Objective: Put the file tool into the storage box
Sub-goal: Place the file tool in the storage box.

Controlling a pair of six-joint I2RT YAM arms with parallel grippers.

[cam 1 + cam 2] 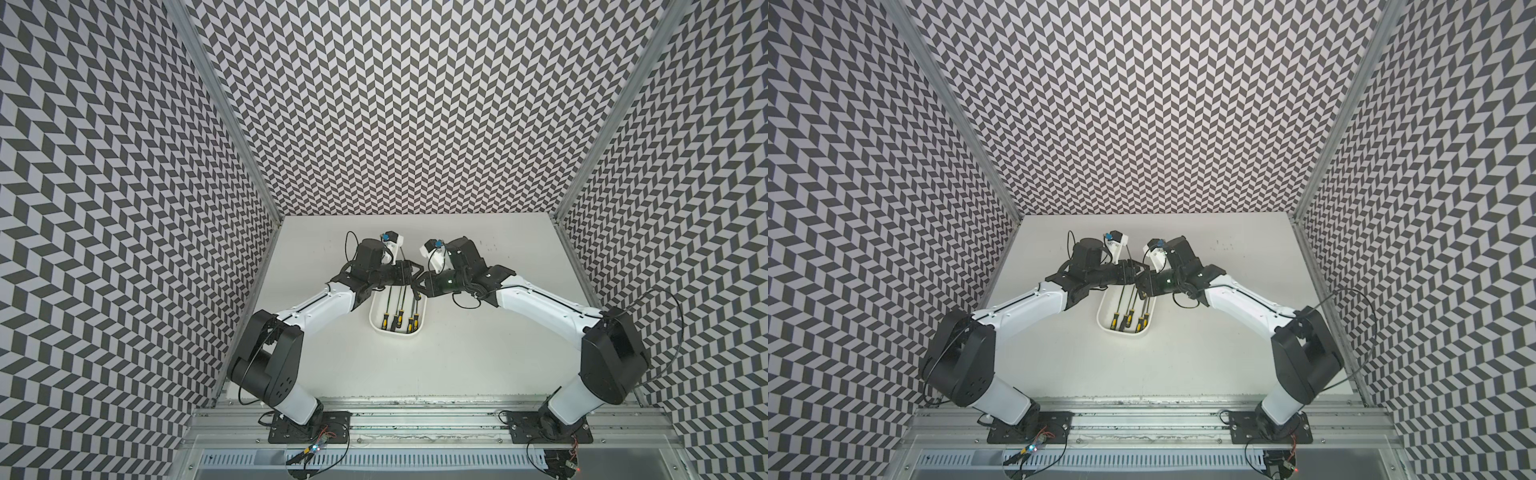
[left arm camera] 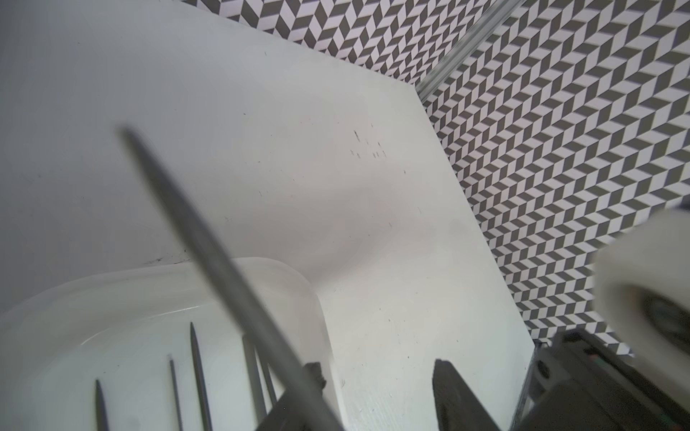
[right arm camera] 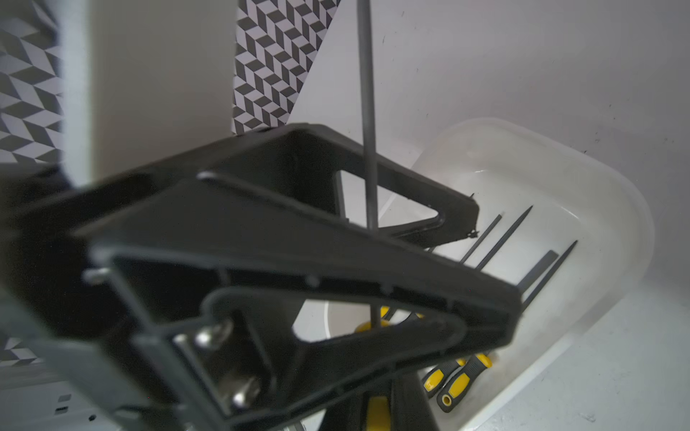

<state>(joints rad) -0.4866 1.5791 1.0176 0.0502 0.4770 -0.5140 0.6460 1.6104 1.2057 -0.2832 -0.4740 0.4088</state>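
The file tool [image 3: 367, 112] has a thin grey shaft and a yellow-and-black handle. It stands tilted over the far end of the storage box [image 1: 397, 334], a white shallow tray, and its tip [image 1: 402, 253] points toward the back wall. My right gripper [image 3: 377, 414] is shut on the yellow handle. My left gripper [image 2: 379, 367] is open, its two fingers wide apart on either side of the shaft [image 2: 209, 239], which leans along one finger. In both top views the two grippers [image 1: 409, 272] [image 1: 419, 287] meet above the box's far rim.
Several more files with yellow-black handles [image 1: 400, 319] [image 3: 459, 384] lie lengthwise inside the box. Chevron-patterned walls enclose the white table on three sides. A metal rail [image 1: 415, 415] carrying both arm bases runs along the front. The right arm's white wrist housing [image 2: 634, 283] sits close beside my left gripper.
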